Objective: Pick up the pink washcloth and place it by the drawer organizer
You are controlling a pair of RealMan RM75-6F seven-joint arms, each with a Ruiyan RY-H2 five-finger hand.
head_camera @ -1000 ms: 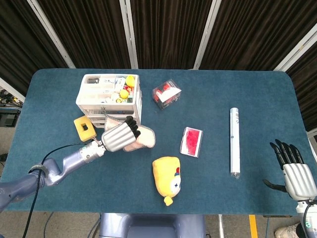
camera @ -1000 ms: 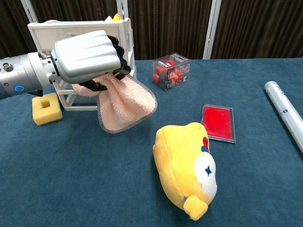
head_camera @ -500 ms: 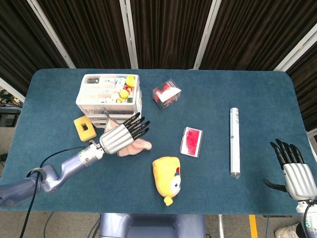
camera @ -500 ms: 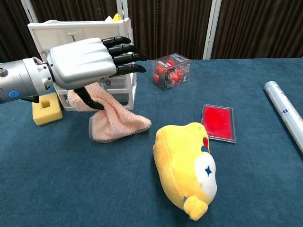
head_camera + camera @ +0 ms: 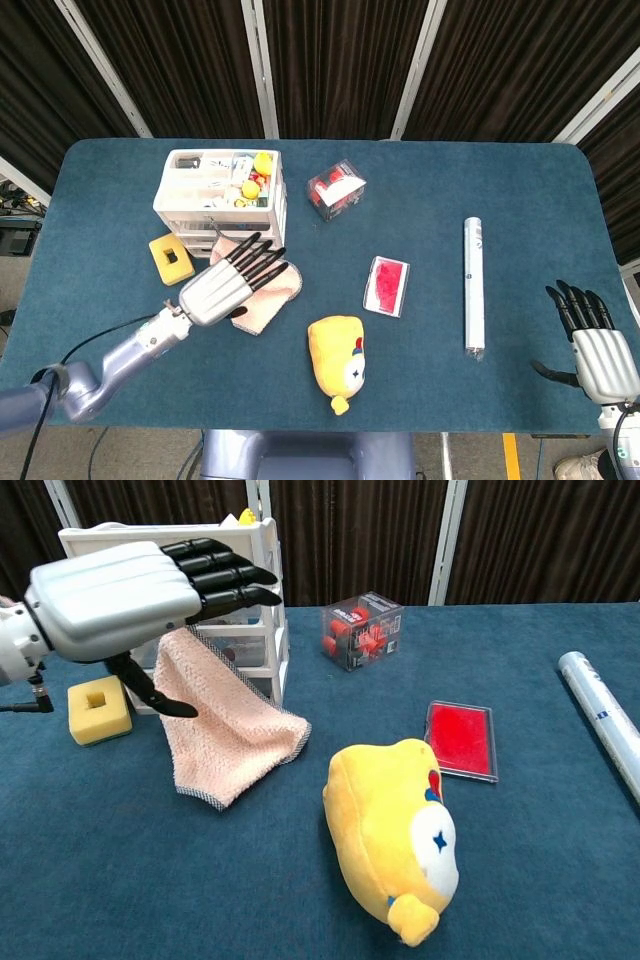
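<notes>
The pink washcloth lies spread on the blue table, its upper corner hanging from the hook on the front of the white drawer organizer. My left hand hovers over the cloth's left part with fingers stretched out and apart, holding nothing. Its thumb hangs just in front of the cloth in the chest view. My right hand shows only in the head view, empty with fingers spread, at the table's front right edge.
A yellow sponge sits left of the cloth. A yellow plush toy lies to its right. A red flat case, a clear box of red items and a long tube lie further right.
My left hand opened and let go of the washcloth, then drew back toward the front left. The cloth's lower part dropped and spread out against the organizer. The right hand stayed still.
</notes>
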